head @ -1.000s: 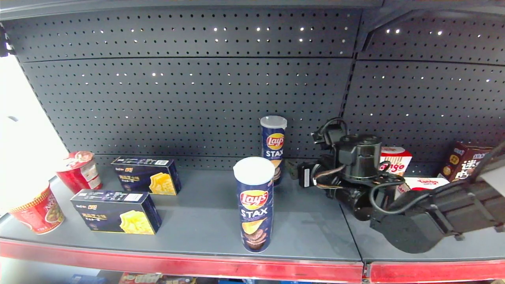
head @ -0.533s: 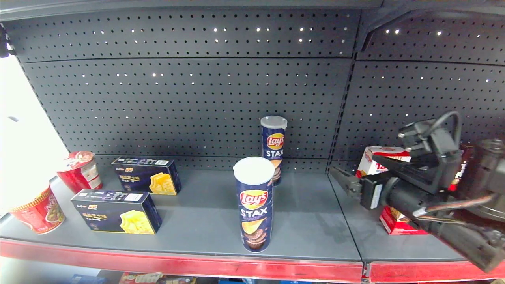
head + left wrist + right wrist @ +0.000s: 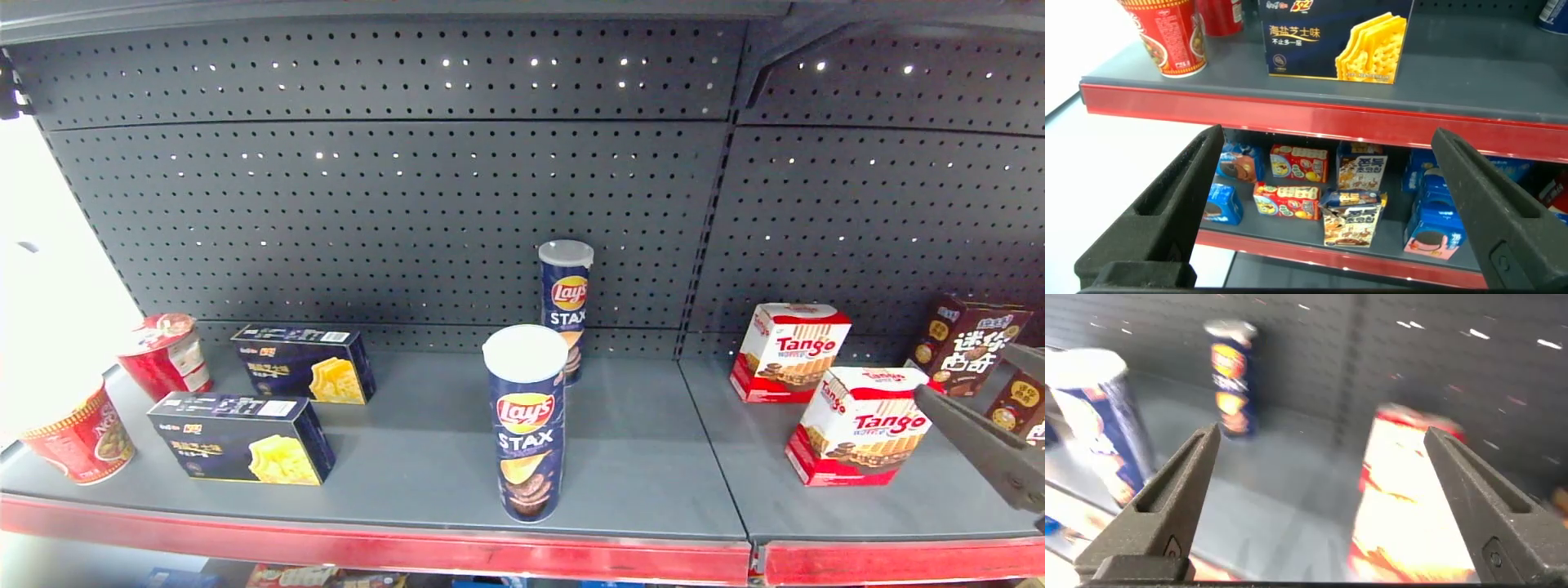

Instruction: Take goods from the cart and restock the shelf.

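Before the shelf (image 3: 637, 457), right end effector (image 3: 1321, 437) gapes empty (left end effector (image 3: 1327, 139) likewise); front chip can (image 3: 526, 425) upright.

The head camera faces the shelf (image 3: 637, 457) from mid distance, angled slightly down. The left wrist camera sits low and looks past the left end effector (image 3: 1327, 139). Above and beyond it is the dark box (image 3: 1335, 37), shared with the head view. The right wrist camera looks in close past the right end effector (image 3: 1323, 434). Ahead of it is the rear chip can (image 3: 1231, 376), also shared.
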Robot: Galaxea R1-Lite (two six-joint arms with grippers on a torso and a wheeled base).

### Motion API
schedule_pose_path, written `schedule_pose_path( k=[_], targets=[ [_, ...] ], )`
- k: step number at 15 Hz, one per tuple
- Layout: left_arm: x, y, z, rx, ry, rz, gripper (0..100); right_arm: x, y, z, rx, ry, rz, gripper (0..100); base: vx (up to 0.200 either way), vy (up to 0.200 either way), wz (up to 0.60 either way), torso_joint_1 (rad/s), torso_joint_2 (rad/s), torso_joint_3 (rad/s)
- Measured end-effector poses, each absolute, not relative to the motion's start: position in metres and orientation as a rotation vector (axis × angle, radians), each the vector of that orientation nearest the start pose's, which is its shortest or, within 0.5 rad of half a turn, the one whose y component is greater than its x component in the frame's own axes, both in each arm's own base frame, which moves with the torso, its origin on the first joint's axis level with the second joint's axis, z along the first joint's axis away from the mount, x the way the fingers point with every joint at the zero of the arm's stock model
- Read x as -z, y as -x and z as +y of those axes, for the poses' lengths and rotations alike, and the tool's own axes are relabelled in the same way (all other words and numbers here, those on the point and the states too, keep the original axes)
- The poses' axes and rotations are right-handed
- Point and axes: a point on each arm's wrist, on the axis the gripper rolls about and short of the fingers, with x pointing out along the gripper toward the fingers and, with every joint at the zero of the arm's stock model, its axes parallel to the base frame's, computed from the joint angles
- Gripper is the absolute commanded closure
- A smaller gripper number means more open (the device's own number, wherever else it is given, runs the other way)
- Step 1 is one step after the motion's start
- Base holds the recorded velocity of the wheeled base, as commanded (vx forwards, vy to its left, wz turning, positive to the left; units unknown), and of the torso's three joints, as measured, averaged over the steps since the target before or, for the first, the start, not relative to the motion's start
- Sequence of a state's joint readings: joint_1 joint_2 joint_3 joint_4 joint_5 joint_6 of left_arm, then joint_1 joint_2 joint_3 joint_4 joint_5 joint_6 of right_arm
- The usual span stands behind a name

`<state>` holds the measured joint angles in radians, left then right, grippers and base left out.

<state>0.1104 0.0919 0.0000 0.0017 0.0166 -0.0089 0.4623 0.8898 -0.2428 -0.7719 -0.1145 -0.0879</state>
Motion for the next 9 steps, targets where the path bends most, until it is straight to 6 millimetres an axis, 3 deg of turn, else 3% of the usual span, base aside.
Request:
schedule_pose_path(
  k=[4,9],
  targets=[
    [-0.077,0.016,-0.001,-0.127,0.013,0.093,0,-0.148,-0.044,0.007,-0.146,0.007,-0.029,0,0.0,0.0,0.0,0.0,0.0,0.0],
    [-0.077,0.016,-0.001,-0.127,0.013,0.093,0,-0.089,0.005,0.0,0.01,-0.102,0.116,0,0.0,0.0,0.0,0.0,0.0,0.0]
  ],
)
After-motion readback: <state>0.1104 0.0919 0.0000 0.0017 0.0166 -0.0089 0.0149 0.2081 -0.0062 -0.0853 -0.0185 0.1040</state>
